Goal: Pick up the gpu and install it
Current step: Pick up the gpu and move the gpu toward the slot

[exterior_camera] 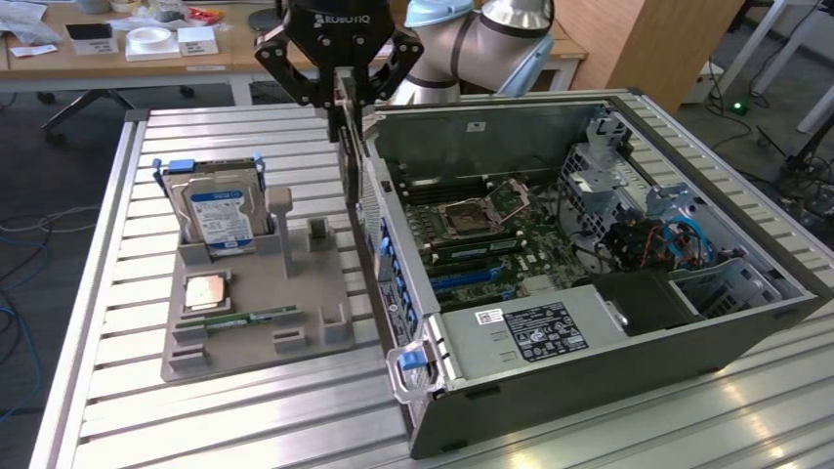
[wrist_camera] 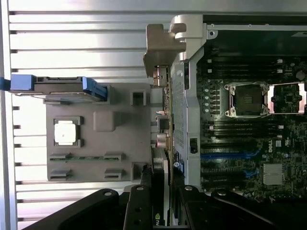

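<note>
Over the gap between tray and case: your gripper (exterior_camera: 343,98) (wrist_camera: 163,201) hangs here with the gpu (exterior_camera: 350,156) (wrist_camera: 165,120) in it, clear of the table (exterior_camera: 144,410).
Pincer: closed on the gpu, one finger on each flat face. The hold looks set across the thin side so the card cannot swing.
Gpu: it hangs on edge, long side pointing down, gripped near the middle of its length. By the look of it, that leaves the bracket free for the rear of the case.
Gpu against case: it is just beside the case wall (exterior_camera: 587,391) (wrist_camera: 184,96), on the tray side. You cannot tell from either view whether they touch.
Case: it lies on its side with the cover off, so the board (exterior_camera: 482,225) (wrist_camera: 240,143) faces up and you can reach it from above.
Slots: the blue slots (exterior_camera: 463,278) (wrist_camera: 225,155) sit on the board, well apart from the card. The gpu is lifted but not seated.
Tray (exterior_camera: 248,337) (wrist_camera: 120,143): it holds each part in its own cradle, probably to give you a repeatable pick.
Drive (exterior_camera: 219,215) (wrist_camera: 62,86): it stands upright in its cradle.
Chip (exterior_camera: 206,291) (wrist_camera: 65,132): it lies flat in its recess.
Memory stick (exterior_camera: 248,318) (wrist_camera: 84,157): it lies in its holders near the chip.
</note>
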Action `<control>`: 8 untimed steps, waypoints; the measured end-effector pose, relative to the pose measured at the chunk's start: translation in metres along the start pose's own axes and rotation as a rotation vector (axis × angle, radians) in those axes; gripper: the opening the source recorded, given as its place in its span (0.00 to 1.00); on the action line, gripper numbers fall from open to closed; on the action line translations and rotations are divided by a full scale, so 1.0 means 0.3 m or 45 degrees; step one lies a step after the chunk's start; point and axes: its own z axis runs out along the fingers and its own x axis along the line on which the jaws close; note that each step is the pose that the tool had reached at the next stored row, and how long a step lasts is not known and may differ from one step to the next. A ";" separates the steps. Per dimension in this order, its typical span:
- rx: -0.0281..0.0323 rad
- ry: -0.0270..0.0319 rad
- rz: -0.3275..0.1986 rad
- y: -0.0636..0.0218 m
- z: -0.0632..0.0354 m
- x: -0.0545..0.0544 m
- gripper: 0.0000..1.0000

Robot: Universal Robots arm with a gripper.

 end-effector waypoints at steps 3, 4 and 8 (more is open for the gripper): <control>-0.0013 0.0001 0.000 0.002 0.001 -0.026 0.27; -0.0018 0.0001 0.000 0.003 0.001 -0.036 0.27; -0.0039 0.0002 0.000 0.007 0.003 -0.084 0.27</control>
